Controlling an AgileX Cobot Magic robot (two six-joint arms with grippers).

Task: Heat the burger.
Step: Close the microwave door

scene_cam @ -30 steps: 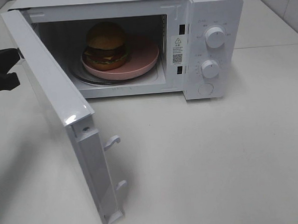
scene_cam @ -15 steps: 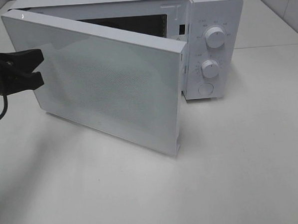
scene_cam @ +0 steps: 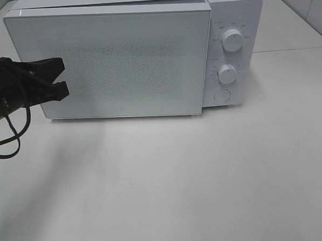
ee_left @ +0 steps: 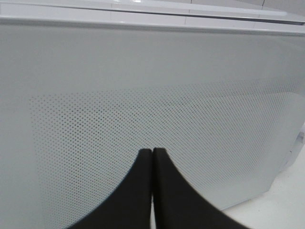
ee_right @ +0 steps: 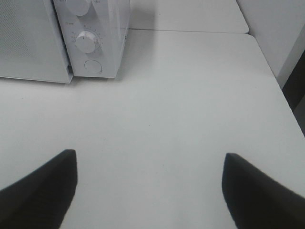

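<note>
The left gripper (scene_cam: 63,77) is held shut on nothing, its fingertips (ee_left: 143,164) pressed together at the left part of the microwave door (scene_cam: 125,63), seemingly to offer one blunt tip for pushing. Contact cannot be confirmed. The door is seen flat across the front, but latching cannot be judged. The burger is hidden, presumably behind that door. Further right, the upper dial (scene_cam: 233,39) and lower dial (scene_cam: 227,74) are untouched. The right gripper (ee_right: 148,157) is held wide open and empty above the table (ee_right: 181,95), probably to be ready for the dials.
</note>
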